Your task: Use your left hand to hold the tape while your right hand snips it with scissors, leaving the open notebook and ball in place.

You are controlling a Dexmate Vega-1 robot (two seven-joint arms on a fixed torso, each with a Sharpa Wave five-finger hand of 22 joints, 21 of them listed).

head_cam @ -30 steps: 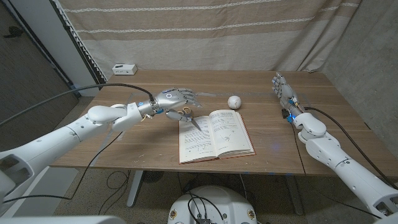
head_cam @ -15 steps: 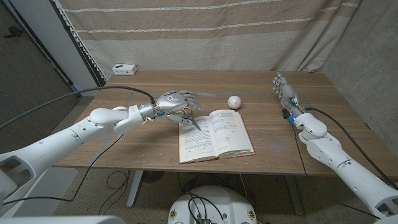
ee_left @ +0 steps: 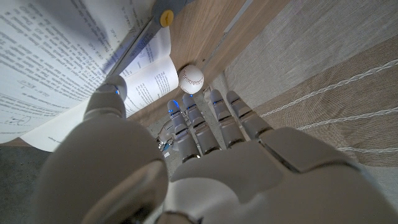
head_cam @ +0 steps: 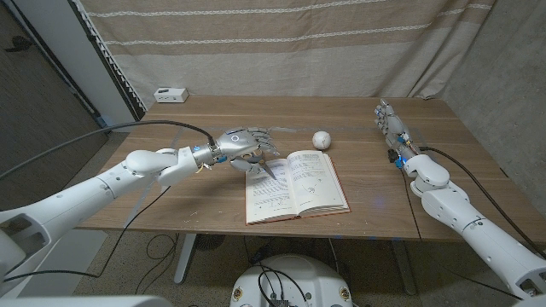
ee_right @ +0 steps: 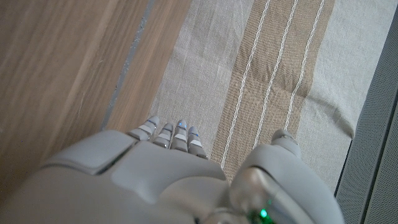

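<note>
Wooden surface [head_cam: 196, 183] mid-frame: my left hand [head_cam: 243, 143] hovers, fingers spread, by the open white paper notebook [head_cam: 294, 183]; right hand [head_cam: 388, 124] empty, fingers straight.

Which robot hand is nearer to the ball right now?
The left. The left robot hand hovers by the open notebook's left page, a short way left of the ball. The right robot hand is near the table's right edge, farther from the ball.

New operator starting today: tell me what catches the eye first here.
The open notebook lies mid-table, with scissors across its left page. The left hand hovers at its upper left corner. A white ball sits just beyond the notebook, and the right hand stands open near the table's right edge.
</note>
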